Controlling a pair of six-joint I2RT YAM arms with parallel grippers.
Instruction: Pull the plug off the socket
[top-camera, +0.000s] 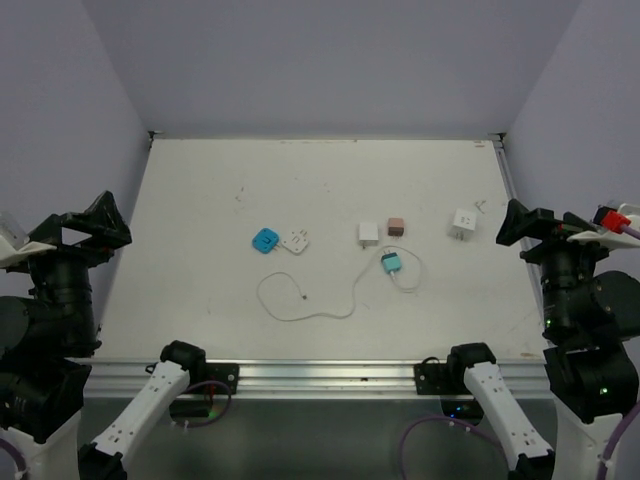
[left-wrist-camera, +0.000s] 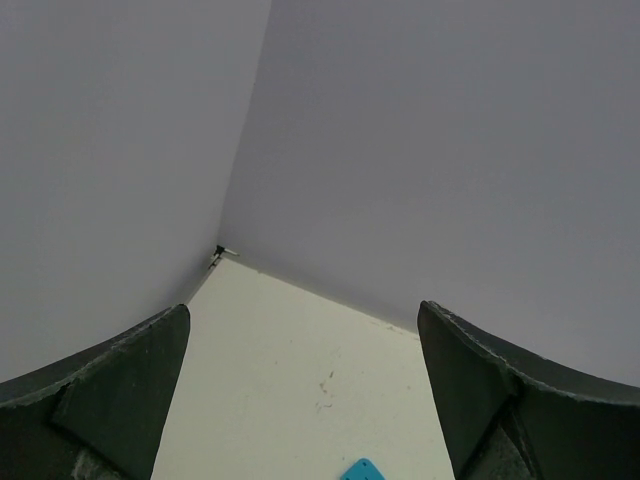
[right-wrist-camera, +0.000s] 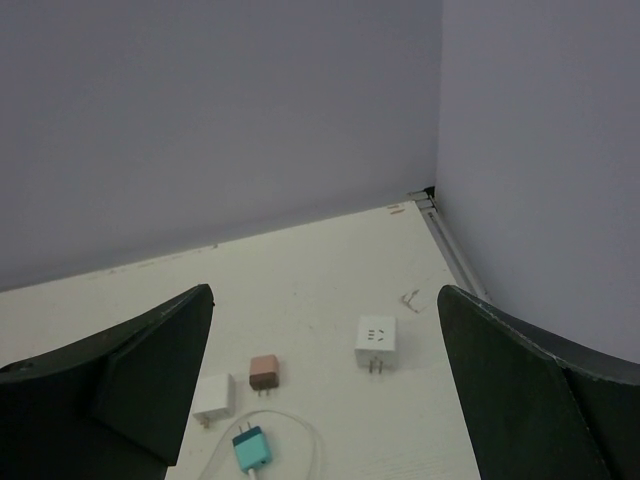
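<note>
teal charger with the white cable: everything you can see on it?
The teal charger is a small plastic-looking block lying flat on the table, right of centre, just nearer than the white charger. Two metal prongs point roughly toward the far wall. Its white cable leaves the near end, loops, and trails left, its end loose.

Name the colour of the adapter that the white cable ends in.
The adapter is teal; the right wrist view shows it best.
</note>
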